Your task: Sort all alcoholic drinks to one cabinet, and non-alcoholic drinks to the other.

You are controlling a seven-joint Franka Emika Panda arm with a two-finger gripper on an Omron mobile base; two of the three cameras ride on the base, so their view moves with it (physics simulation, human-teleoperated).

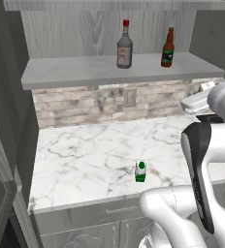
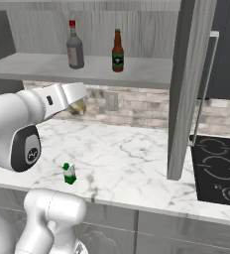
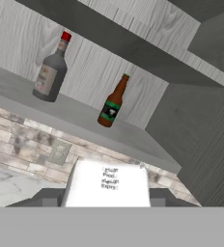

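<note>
Between my fingers: gripper (image 3: 106,200) clenched on cream carton (image 3: 108,184).
Ahead: long shelf (image 3: 133,136) edge, both bottles standing well apart.
Counter (image 1: 85,160): green carton (image 1: 140,172) near front edge.

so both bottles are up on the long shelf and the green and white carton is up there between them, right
Not quite. The clear-grey bottle and the brown bottle do stand on the long shelf, but the green and white carton stands down on the marble counter, near its front edge. The left base view shows it.
</note>
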